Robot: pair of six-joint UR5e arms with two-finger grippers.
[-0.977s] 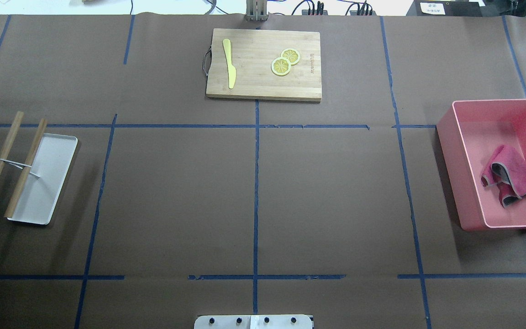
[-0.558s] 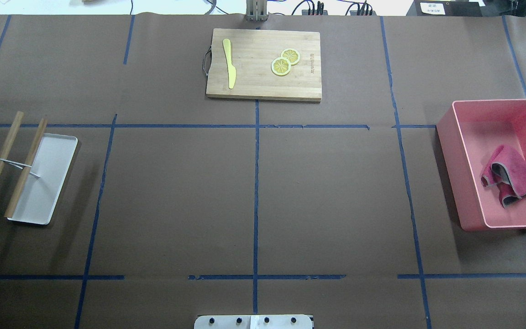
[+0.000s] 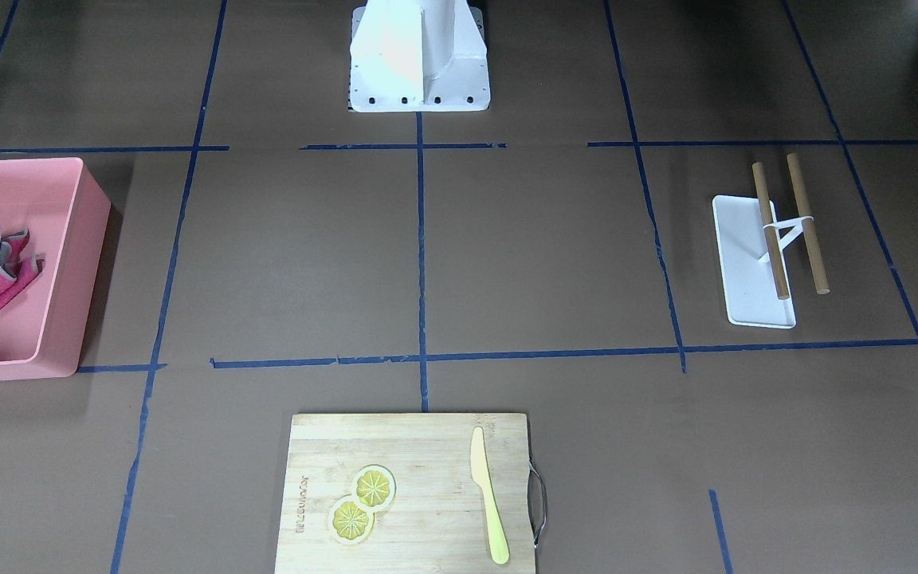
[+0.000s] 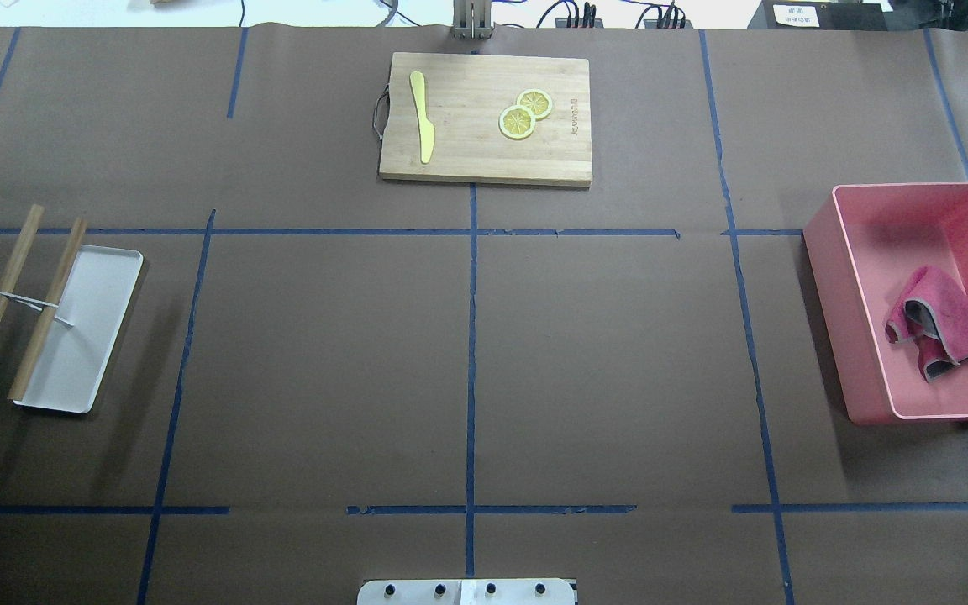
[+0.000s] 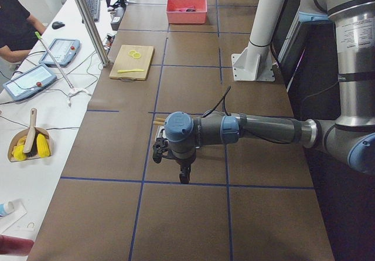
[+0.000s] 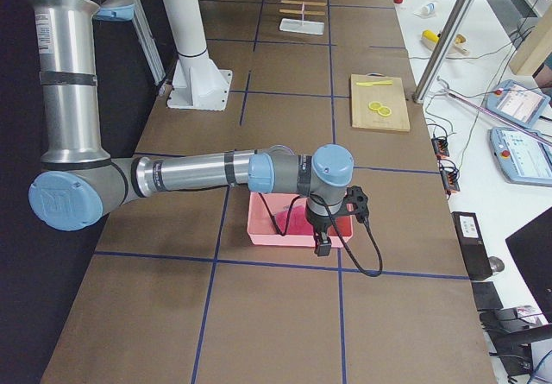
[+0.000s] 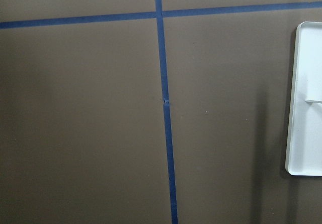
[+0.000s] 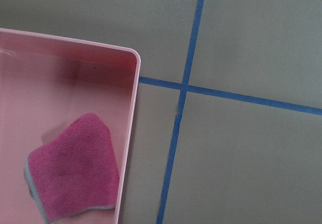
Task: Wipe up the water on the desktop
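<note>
**Both claws aloft, cloth in bin**

Table (image 4: 324, 361), brown, is taped in blue. Cloth (image 4: 938, 323) lies crumpled in the pink bin (image 4: 827, 319) at the right edge. Right claw (image 6: 322, 246) hangs beside the bin. Left claw (image 5: 184, 176) hangs near the left-edge tray (image 4: 93, 319). Open or closed: cannot tell for either.

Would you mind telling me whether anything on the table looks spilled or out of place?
No water shows on the desktop. The two wooden rods lie askew: one over the edge of the white tray, the other off it. The pink cloth sits crumpled in its bin.
</note>
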